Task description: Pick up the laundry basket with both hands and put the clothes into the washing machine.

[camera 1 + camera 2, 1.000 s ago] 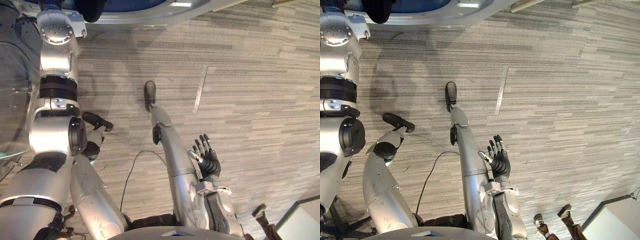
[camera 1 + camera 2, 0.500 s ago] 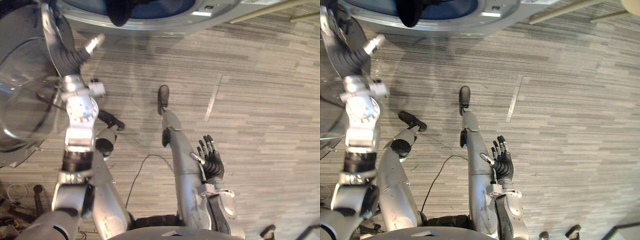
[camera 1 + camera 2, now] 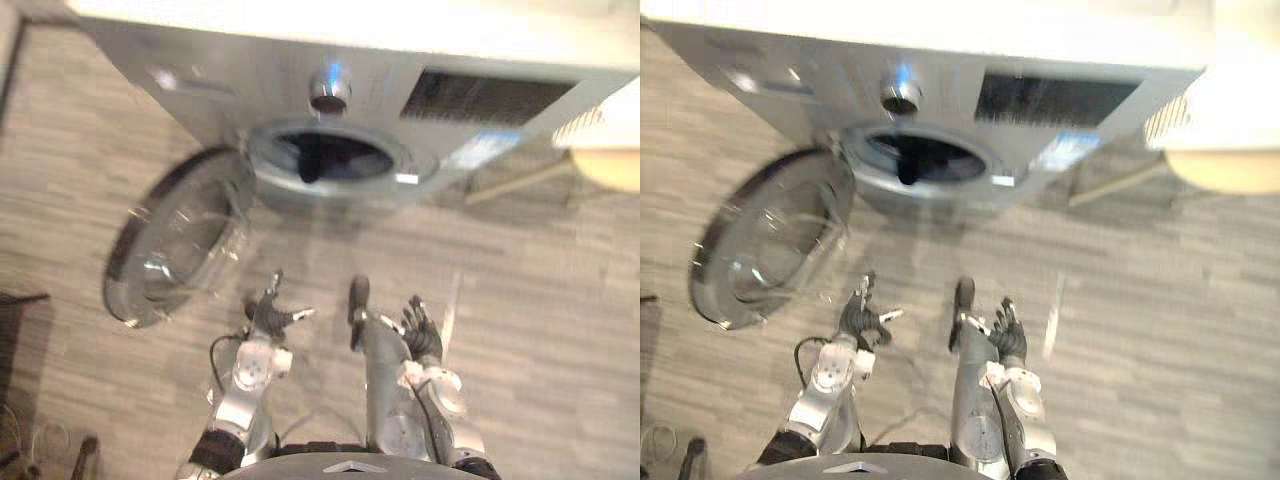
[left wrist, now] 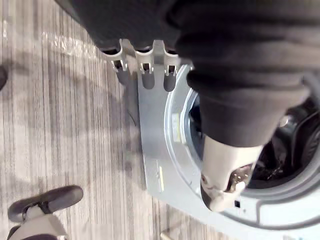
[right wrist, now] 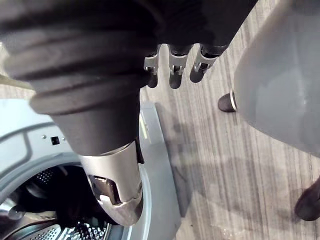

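A silver washing machine (image 3: 330, 90) stands ahead of me with its round glass door (image 3: 175, 240) swung open to the left. A dark piece of clothing (image 3: 310, 160) hangs inside the drum opening (image 3: 925, 160). My left hand (image 3: 270, 315) is low in front of the machine, empty, with its fingers (image 4: 142, 75) straight and its thumb (image 4: 225, 175) apart. My right hand (image 3: 420, 335) is beside it, also open and empty, with its fingers (image 5: 172, 62) relaxed. Past both hands the wrist views look at the drum rim (image 5: 155, 165).
A pale beige round object (image 3: 605, 165) sits to the right of the machine. A dark object (image 3: 15, 310) lies at the left edge on the grey plank floor (image 3: 540, 320). Open floor lies between my hands and the machine.
The whole picture has shifted, so the camera has moved and the full machine front is now in view. My left arm has moved up from beside the door to in front of me.
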{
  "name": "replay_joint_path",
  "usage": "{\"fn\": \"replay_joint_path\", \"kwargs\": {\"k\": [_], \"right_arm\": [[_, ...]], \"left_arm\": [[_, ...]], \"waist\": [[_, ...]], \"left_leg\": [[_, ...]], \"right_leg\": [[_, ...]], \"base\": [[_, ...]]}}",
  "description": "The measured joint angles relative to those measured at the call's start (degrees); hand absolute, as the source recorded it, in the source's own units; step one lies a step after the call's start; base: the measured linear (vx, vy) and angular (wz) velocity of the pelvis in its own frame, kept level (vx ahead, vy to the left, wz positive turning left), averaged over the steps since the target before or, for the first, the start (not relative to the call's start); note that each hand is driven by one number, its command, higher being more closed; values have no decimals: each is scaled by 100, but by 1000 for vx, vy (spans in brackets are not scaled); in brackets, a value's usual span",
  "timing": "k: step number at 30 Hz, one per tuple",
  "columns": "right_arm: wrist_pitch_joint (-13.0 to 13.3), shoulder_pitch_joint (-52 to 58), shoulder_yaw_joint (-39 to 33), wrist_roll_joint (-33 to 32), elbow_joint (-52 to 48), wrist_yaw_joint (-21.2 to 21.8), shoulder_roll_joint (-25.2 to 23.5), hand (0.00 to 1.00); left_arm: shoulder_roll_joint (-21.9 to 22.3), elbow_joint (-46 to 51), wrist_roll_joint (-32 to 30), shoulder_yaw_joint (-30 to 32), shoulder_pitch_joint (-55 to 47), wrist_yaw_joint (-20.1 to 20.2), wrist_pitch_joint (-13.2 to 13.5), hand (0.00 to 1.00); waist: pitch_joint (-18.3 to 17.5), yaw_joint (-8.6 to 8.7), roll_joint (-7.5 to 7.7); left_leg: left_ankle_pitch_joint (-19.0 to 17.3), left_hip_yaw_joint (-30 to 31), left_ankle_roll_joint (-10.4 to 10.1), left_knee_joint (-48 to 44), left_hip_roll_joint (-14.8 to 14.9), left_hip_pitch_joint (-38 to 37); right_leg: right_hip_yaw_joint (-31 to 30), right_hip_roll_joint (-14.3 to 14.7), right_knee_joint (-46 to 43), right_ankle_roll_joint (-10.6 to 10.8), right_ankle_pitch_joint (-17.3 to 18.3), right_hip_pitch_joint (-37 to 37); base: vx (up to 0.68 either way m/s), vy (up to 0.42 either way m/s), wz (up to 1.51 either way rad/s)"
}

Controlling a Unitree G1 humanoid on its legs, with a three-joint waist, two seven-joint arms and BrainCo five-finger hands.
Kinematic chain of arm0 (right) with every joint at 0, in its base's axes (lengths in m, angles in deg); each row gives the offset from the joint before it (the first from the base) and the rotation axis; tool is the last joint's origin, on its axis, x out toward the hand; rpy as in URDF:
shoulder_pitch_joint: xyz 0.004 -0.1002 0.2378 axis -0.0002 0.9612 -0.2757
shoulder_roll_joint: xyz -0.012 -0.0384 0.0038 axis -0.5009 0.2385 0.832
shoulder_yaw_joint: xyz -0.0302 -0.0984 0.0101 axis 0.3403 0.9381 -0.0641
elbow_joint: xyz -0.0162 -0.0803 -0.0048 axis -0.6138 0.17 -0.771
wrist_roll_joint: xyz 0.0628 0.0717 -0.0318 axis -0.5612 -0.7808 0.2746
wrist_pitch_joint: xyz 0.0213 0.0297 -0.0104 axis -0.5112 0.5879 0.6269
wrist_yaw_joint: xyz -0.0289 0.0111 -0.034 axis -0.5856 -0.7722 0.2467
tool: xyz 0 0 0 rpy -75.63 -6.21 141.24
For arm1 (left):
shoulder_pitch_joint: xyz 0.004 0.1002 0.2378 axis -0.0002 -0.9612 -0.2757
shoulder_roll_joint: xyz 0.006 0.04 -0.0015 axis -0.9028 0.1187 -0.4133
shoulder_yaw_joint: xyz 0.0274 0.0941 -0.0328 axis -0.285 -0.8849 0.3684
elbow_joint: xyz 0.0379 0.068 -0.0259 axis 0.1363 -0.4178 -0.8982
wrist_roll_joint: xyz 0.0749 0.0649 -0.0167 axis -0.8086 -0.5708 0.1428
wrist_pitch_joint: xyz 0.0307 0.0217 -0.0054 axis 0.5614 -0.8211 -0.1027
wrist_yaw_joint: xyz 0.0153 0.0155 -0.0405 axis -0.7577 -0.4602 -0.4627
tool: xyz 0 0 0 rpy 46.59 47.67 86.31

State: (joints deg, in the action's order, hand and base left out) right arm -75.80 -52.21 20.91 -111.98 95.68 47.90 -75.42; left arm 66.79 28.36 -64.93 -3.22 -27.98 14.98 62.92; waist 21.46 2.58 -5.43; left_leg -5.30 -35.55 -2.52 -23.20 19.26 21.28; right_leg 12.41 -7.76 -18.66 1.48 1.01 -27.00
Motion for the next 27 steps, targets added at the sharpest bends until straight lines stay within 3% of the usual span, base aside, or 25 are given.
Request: {"fn": "replay_joint_path", "kwargs": {"k": [3,5,7,8,9,10,12,13,16,18,19,20,22,23,25,27], "right_arm": [[-71,-15,-301,233,914,-66,30,0],[-126,-20,-526,282,1449,-56,28,0],[-202,-12,-752,202,1740,-51,12,0],[-230,-8,-854,112,1838,-25,11,0],[-244,-12,-968,105,1899,12,-35,0],[-247,-7,-1012,101,1933,25,-85,0],[-245,4,-1249,135,2069,30,-273,0],[-249,45,-1319,164,2142,33,-323,0],[-233,44,-1446,183,2341,55,-350,0],[-234,25,-1516,391,2356,82,-321,0],[-243,-44,-1516,440,2482,157,-258,0],[-290,-143,-1516,495,2580,186,-212,0],[-348,-206,-1394,620,2727,207,-227,0],[-367,-192,-1316,659,2786,235,-225,0],[-390,-142,-1238,835,2903,314,-249,0],[-503,-134,-1046,1092,2952,440,-307,0]], "left_arm": [[-96,-53,278,-4,-154,-24,38,0],[-120,-72,436,20,-198,7,54,0],[-115,-38,564,127,-297,92,67,0],[-118,76,663,174,-378,130,68,0],[-130,305,678,260,-470,145,66,0],[-150,456,677,321,-511,146,65,0],[-302,1161,710,529,-603,144,65,0],[-372,1546,786,698,-621,136,65,0],[-440,2475,900,1232,-590,105,99,0],[-544,3043,895,1544,-495,84,180,0],[-593,3350,890,1761,-427,58,277,0],[-614,3530,883,1986,-363,1,394,0],[-656,3559,875,2286,-217,-205,492,0],[-682,3537,811,2400,-218,-324,498,0],[-713,3362,649,2659,-184,-479,497,0],[-916,2457,517,3258,73,-555,338,0]], "waist": [[-490,39,5],[-675,48,-6],[-816,84,-31],[-878,89,-83],[-948,87,-98],[-1003,104,-81],[-1152,112,139],[-1188,99,179],[-1259,60,168],[-1309,50,90],[-1369,25,26],[-1368,27,5],[-1463,1,-2],[-1519,-18,10],[-1666,-79,152],[-1860,-231,467]], "left_leg": [[114,274,-68,501,-316,-361],[-77,537,42,-332,-191,-373],[-416,909,-210,-875,-125,-582],[-626,1230,-475,-804,-160,-774],[-871,1401,-520,-629,-319,-834],[-971,1454,-465,-536,-409,-830],[-1050,1539,-361,-398,-748,-725],[-1107,1605,-262,-463,-877,-625],[-1260,1636,-18,-677,-1042,-387],[-1251,1639,129,-683,-1051,-282],[-1112,1560,343,-512,-1021,-299],[-952,1488,454,-267,-1000,-445],[-629,1487,447,282,-1020,-790],[-485,1485,427,545,-1049,-929],[-280,1452,351,922,-1131,-1099],[-8,1219,236,1250,-1263,-1198]], "right_leg": [[345,-187,383,26,-13,567],[525,-270,496,-10,-73,837],[555,-343,586,101,-146,1028],[557,-372,652,228,-231,1139],[558,-407,748,372,-355,1200],[571,-434,864,429,-463,1237],[721,-692,1225,490,-780,1328],[742,-757,1366,469,-923,1361],[749,-850,1730,370,-1366,1389],[939,-824,1891,189,-1909,1339],[977,-739,2064,26,-2374,1316],[944,-728,1555,57,-1979,1270],[793,-536,341,147,-791,1367],[788,-429,170,159,-455,1515],[861,-272,351,148,-145,1809],[831,-161,1255,155,-129,2106]], "base": [[73,-16,59],[85,69,48],[85,184,17],[34,251,6],[20,274,14],[-25,286,32],[-50,279,45],[-66,161,32],[-110,209,10],[-110,191,-5],[-71,161,-9],[-45,185,-7],[-6,128,4],[-5,15,6],[-9,-83,-8],[-8,-185,-38]]}}
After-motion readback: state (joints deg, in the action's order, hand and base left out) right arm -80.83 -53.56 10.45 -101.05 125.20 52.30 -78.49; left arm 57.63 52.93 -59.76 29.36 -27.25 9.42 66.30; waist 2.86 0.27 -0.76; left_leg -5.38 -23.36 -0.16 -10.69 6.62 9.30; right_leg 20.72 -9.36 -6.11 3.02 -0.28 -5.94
